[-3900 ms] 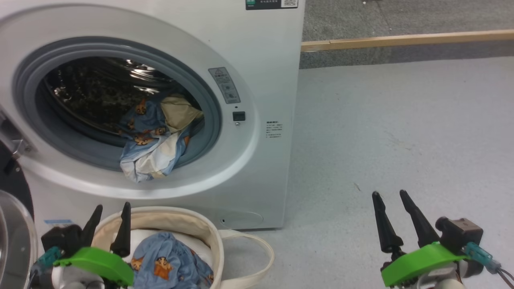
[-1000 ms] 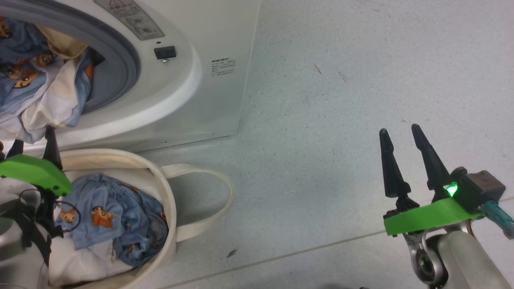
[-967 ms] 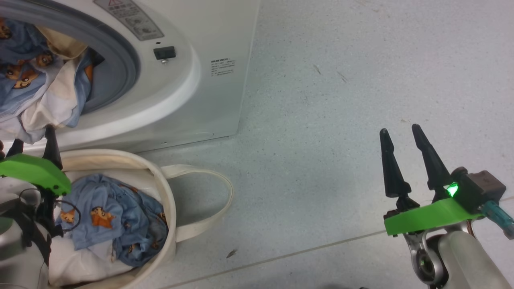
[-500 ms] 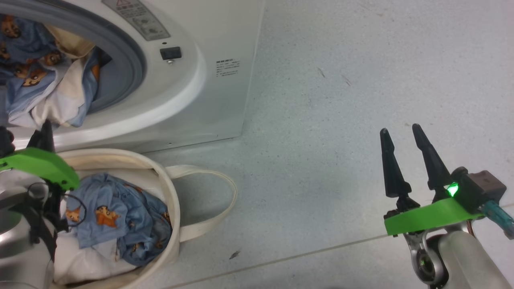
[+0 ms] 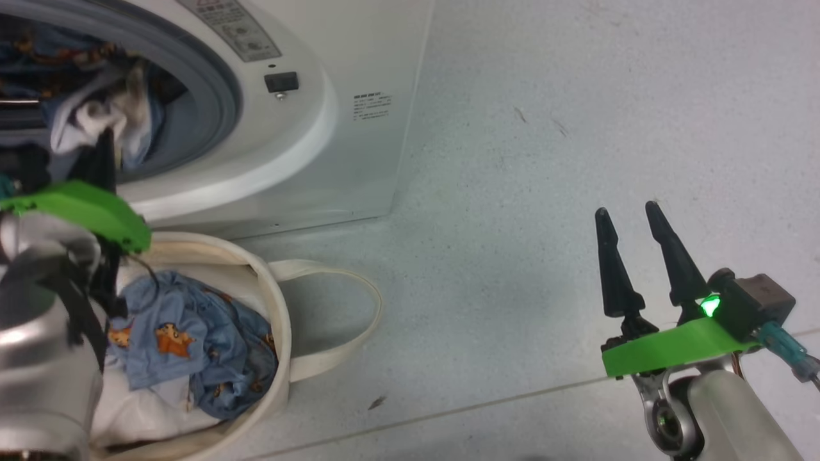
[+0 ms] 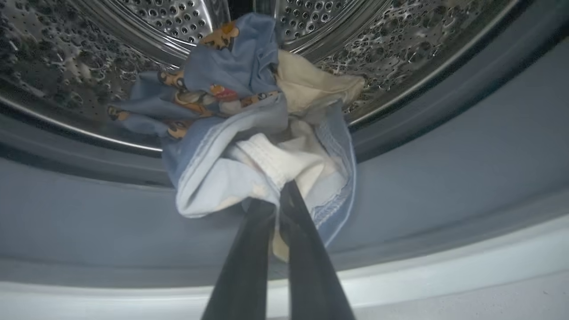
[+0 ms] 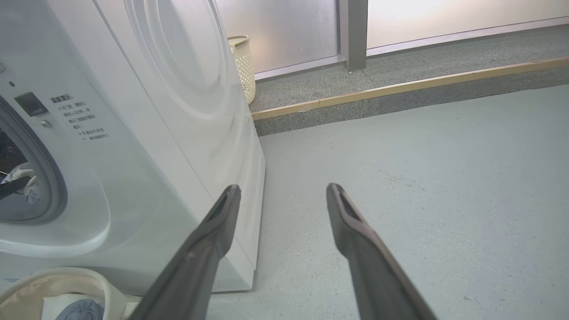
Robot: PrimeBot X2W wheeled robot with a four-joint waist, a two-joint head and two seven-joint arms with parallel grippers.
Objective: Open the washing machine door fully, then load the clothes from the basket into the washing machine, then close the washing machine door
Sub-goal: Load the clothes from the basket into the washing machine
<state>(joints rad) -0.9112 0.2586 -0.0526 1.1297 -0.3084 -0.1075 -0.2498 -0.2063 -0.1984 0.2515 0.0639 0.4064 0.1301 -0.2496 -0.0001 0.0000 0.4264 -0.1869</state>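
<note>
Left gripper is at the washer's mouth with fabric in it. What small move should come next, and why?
Probably push the left gripper deeper into the drum before opening. It is shut on the bear-print garment, whose lower part hangs over the grey rubber ring rather than lying fully inside.

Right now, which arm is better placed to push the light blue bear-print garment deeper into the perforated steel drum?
Left. The left jaws are shut on the light blue bear-print garment at the grey rubber ring. The right jaws stand open over grey floor, away from the drum.
</note>
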